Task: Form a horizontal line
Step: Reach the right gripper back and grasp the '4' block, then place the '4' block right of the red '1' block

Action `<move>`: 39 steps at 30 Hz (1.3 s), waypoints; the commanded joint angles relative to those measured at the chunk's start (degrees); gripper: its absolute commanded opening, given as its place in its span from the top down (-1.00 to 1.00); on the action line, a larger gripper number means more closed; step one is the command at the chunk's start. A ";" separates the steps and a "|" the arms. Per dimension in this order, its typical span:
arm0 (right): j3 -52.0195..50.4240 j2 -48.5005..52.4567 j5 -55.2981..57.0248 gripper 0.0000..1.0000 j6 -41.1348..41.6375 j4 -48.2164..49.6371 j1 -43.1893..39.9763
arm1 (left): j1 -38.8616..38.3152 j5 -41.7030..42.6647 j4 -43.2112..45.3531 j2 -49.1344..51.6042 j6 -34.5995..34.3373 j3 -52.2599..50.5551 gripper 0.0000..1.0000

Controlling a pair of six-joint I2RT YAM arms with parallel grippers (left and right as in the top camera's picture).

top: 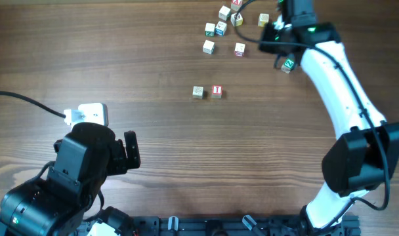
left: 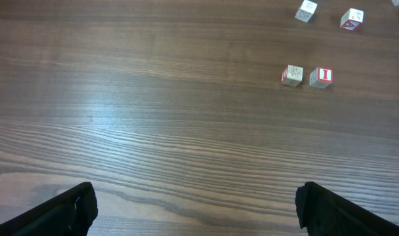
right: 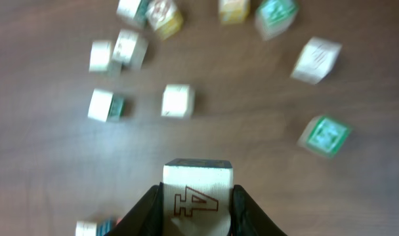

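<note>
A row of two small pale cubes lies mid-table: a grey-marked cube (top: 197, 92) and, just to its right, a red "I" cube (top: 216, 91). Both also show in the left wrist view, the grey-marked one (left: 292, 75) and the red one (left: 321, 76), with a thin gap between them. My right gripper (top: 278, 33) is at the far right, above the loose cubes, shut on a pale cube with a red "4" (right: 198, 190) held off the table. My left gripper (top: 130, 151) is open and empty near the front left, far from the row.
Several loose cubes are scattered at the back: one (top: 208, 46), one with red marks (top: 239, 48), a cluster (top: 220, 27) and a green-marked one (top: 288, 64) beside the right arm. A white box (top: 88, 114) with a cable sits on my left gripper.
</note>
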 commanded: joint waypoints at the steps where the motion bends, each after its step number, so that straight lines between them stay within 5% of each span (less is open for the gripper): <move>1: -2.10 1.07 -0.94 0.48 -0.94 -0.70 4.04 | 0.22 -0.55 0.13 -0.11 -0.96 -0.07 -1.00; 13: -29.92 1.77 0.11 0.47 0.50 26.71 7.32 | 0.22 -0.55 0.13 -0.11 -0.96 -0.07 -1.00; 19: -33.20 1.77 -0.07 0.42 2.05 29.31 8.26 | 0.22 -0.57 0.13 -0.11 -0.96 -0.07 -1.00; 27: -31.47 1.42 0.17 -0.99 2.47 26.67 9.07 | 0.22 -0.55 0.15 -0.11 -0.96 -0.07 -1.00; 34: -30.71 0.20 2.34 -0.98 3.98 26.08 9.07 | 0.22 -0.55 0.15 -0.11 -0.96 -0.07 -1.00; 39: -30.58 -2.03 5.05 -0.74 6.36 26.60 9.03 | 0.22 -0.55 0.15 -0.11 -0.96 -0.07 -1.00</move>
